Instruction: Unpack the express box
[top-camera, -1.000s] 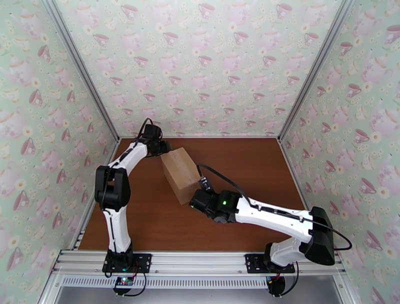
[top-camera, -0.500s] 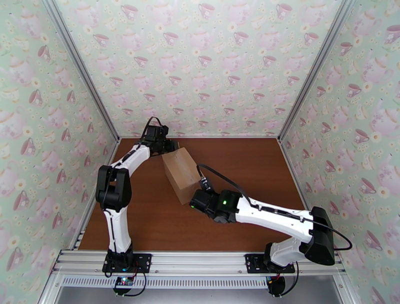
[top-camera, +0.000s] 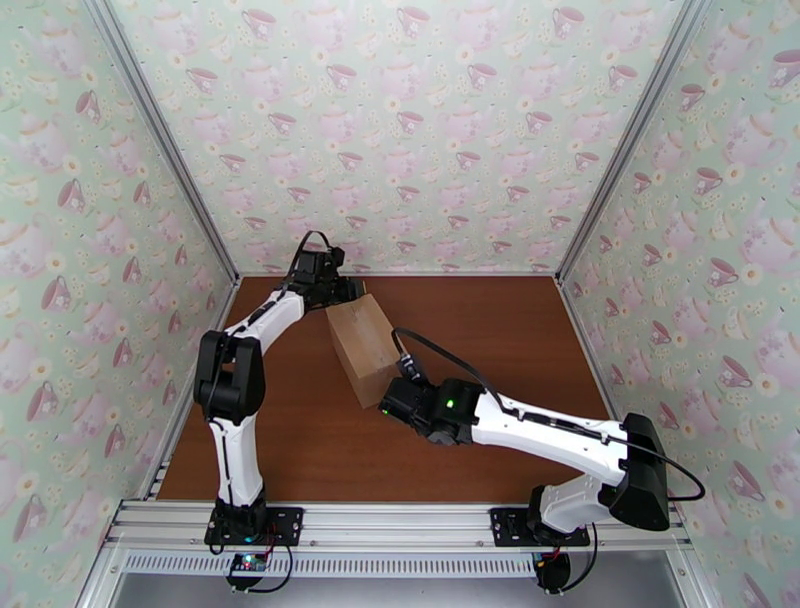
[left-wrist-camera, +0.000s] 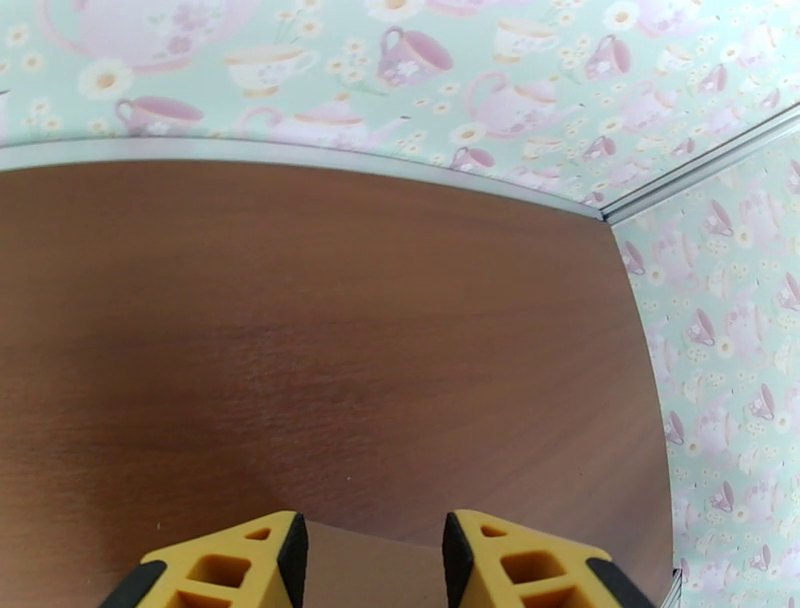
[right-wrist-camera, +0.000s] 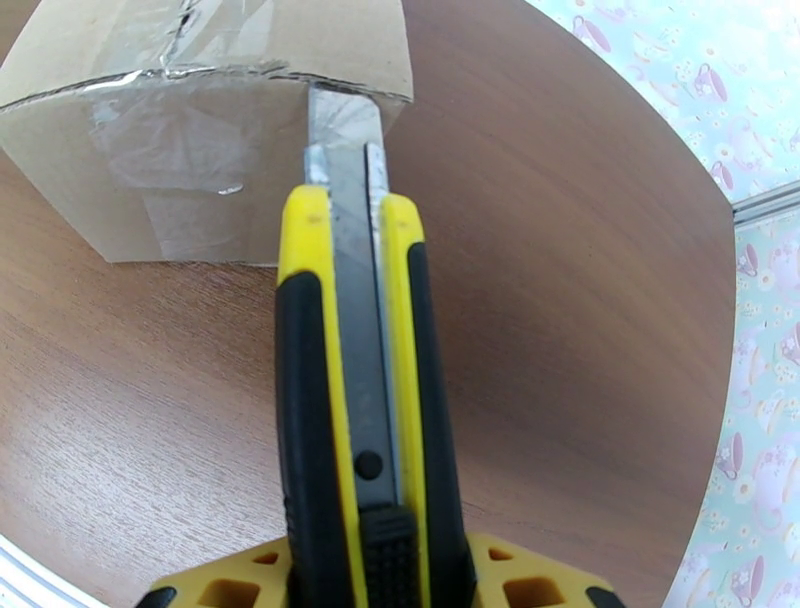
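Express box: the express box (top-camera: 362, 345) lies on the desk (top-camera: 500, 330), left of the middle and towards the back. It is set slantwise, with one end far-left and the other near-right, and a pincer at each end.

Left pincer: the left pincer (top-camera: 340, 293) sits at the box's far end, close to the back wall, clenched on the cardboard there.

Left wrist view: two yellow fingers (left-wrist-camera: 225, 570) with black pads stand at the lower edge. A strip of brown cardboard fills the gap from pad to pad. Beyond them are bare brown desk and the teacup wallpaper (left-wrist-camera: 420, 60).

Right pincer: the right pincer (top-camera: 392, 405) is low at the box's near end, grasping a utility knife (right-wrist-camera: 365, 400).

Right wrist view: the knife's yellow-and-black handle runs straight up from between the fingers. Its blade (right-wrist-camera: 345, 140) is extended. The tip meets the box's near end face at the right corner, just under the edge of the top flap. I cannot tell whether it has gone in.

Tape: clear, crinkled tape (right-wrist-camera: 170, 120) covers the top seam and runs down the end face. A dark split shows along the seam on top.

Top view adds: the slant of the whole box, and both arms reaching to opposite ends of it.

Wrist views add: what each pincer is closed on, and where the blade touches.
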